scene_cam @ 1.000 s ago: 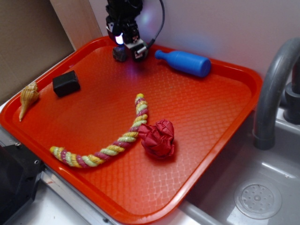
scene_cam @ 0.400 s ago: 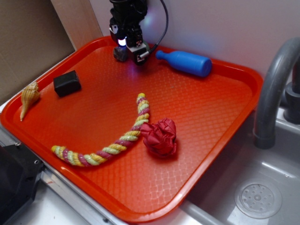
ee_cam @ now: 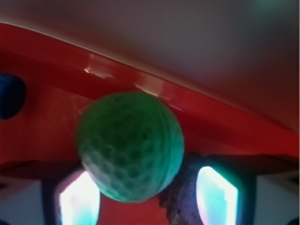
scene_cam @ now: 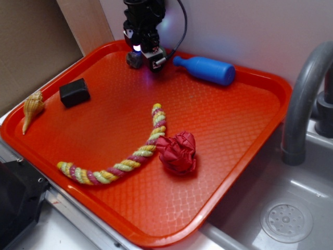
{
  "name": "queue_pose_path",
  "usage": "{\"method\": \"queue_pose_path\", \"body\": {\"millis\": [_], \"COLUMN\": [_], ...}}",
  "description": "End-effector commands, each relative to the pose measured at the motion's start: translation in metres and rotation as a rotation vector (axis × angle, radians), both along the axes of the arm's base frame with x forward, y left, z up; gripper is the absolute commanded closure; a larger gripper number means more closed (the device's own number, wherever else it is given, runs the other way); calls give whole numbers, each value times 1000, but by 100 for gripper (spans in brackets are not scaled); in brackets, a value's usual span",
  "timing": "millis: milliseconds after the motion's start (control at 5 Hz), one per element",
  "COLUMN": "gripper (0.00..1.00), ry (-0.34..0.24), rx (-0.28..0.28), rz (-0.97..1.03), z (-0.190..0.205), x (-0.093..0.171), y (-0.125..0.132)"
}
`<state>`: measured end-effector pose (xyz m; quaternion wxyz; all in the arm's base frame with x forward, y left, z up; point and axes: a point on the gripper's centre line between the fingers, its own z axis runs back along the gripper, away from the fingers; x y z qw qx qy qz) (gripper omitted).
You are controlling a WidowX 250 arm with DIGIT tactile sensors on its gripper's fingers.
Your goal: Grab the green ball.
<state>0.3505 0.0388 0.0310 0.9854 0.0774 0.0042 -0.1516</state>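
In the wrist view the green ball (ee_cam: 130, 146) fills the middle of the frame, sitting between the two lit fingers (ee_cam: 79, 202) of the gripper (ee_cam: 145, 201). Whether the pads press on it cannot be told, since their tips are cut off by the bottom edge. A dark brown lump (ee_cam: 180, 199) is wedged beside the ball against the right finger. Behind lie the tray's raised rim (ee_cam: 154, 91) and the pale wall.

In the exterior view the ball is hidden by the gripper (scene_cam: 146, 56) at the far corner of the red tray (scene_cam: 244, 135) (little room there). The blue bottle (scene_cam: 205, 69) lies just beside. Nearer are a rope (scene_cam: 127, 159), a red fabric wad (scene_cam: 178, 152) and a black block (scene_cam: 74, 92).
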Motion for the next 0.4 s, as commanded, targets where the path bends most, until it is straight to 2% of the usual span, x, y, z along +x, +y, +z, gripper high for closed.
{"method": "queue_pose_path", "body": {"millis": [0,200], "gripper": [0,0], "ry": [-107,-139], "rx": [-52,-71], "rz": [-52,-43], "z": [40,50], "x": [-13,-10], "y": [-10,-10]}}
